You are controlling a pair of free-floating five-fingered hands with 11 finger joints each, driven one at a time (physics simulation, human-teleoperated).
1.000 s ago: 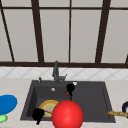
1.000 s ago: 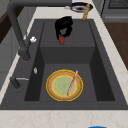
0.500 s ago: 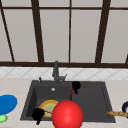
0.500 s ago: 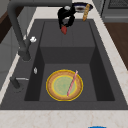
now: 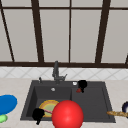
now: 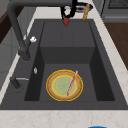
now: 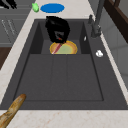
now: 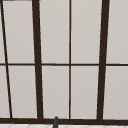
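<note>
**Counts at the sink**

Two black hands show in the front view: the left hand (image 5: 38, 114) at the sink's near left edge and the right hand (image 5: 82, 84) over the drainboard, right of the basin. One small red object (image 5: 79, 90) sits at the right hand. One dark sink (image 5: 100, 100) holds one yellow plate (image 6: 64, 85), with one pink stick (image 6: 72, 83) across it. One faucet (image 5: 56, 72) stands behind. One large red ball (image 5: 67, 115) shows in front. The tabletop (image 5: 15, 85) carries one blue plate (image 5: 6, 103), one green item (image 5: 2, 118), one baguette (image 5: 117, 113) and one dark bowl (image 5: 125, 107).
</note>
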